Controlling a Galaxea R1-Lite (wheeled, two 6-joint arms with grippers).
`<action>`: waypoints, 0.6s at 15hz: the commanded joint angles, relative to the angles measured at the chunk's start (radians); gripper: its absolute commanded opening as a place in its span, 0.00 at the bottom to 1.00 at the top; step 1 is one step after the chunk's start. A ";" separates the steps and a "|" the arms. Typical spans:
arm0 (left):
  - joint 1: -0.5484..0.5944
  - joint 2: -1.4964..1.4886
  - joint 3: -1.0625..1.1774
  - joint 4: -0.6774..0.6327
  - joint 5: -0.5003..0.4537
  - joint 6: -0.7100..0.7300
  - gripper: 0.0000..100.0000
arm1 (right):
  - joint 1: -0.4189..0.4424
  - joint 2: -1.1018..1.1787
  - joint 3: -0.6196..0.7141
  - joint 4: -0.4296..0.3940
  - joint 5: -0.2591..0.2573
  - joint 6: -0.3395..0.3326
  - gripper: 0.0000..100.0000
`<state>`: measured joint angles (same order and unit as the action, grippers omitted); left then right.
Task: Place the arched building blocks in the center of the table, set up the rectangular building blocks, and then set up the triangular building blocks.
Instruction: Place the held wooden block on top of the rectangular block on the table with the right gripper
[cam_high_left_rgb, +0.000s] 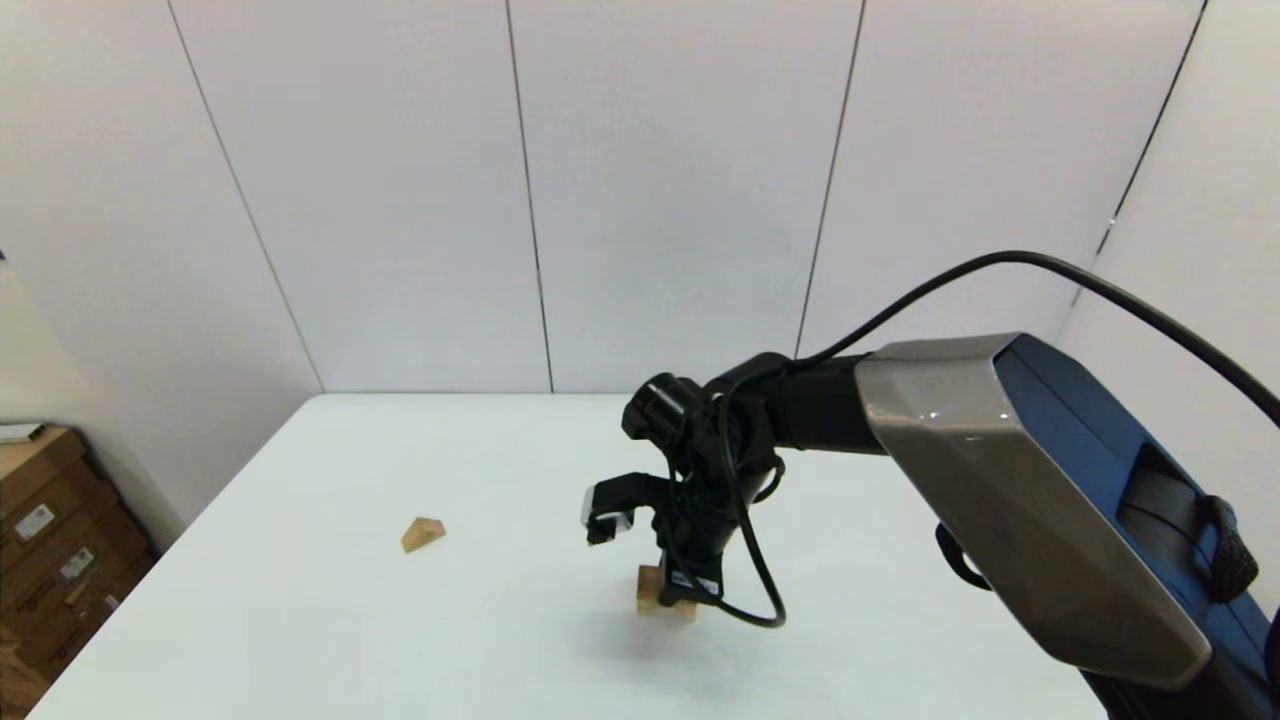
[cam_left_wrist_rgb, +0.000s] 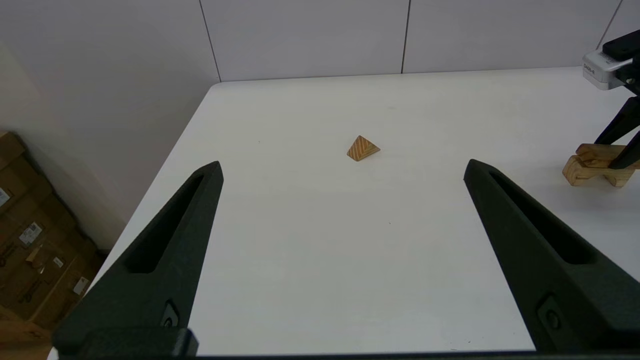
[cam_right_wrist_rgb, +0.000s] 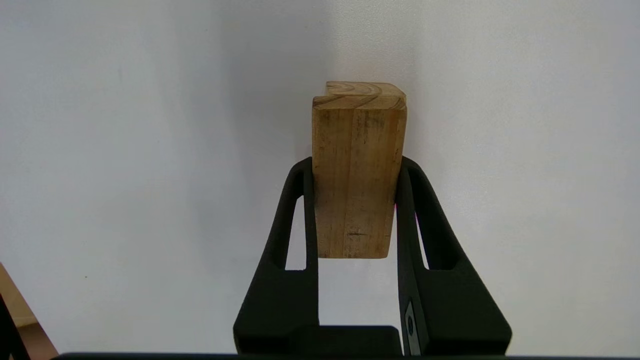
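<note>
Setting the rectangular block flat upon the arched block: right gripper, lower centre of the head view, clamps the slab by its long sides, fingers closed to the slab's width. Recommended handling, as judgement: keep the slab level and lined up with the arched block's edges, let it bear fully, then part the fingers only a little so neither piece shifts. The arched block's end shows just beyond the slab in the right wrist view. Left gripper idle, fingers spread wide, nothing held.

Count:
- arched block, 1, centre of table
- rectangular block, 1, held
- triangular block, 1, lying centre-left in the head view, well apart from the stack
</note>
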<state>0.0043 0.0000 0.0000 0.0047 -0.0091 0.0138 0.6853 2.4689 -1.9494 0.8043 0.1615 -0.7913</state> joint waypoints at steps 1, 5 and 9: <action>0.000 0.000 0.000 0.000 0.000 0.000 1.00 | -0.001 -0.002 0.000 0.006 0.001 -0.006 0.00; 0.000 0.000 0.000 0.000 0.000 0.000 1.00 | -0.001 -0.001 0.000 0.004 0.000 -0.011 0.00; 0.000 0.000 0.000 0.000 0.000 0.000 1.00 | -0.001 -0.001 0.000 0.003 0.000 -0.013 0.00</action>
<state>0.0043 0.0000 0.0000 0.0047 -0.0091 0.0138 0.6836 2.4689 -1.9498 0.8023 0.1600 -0.7974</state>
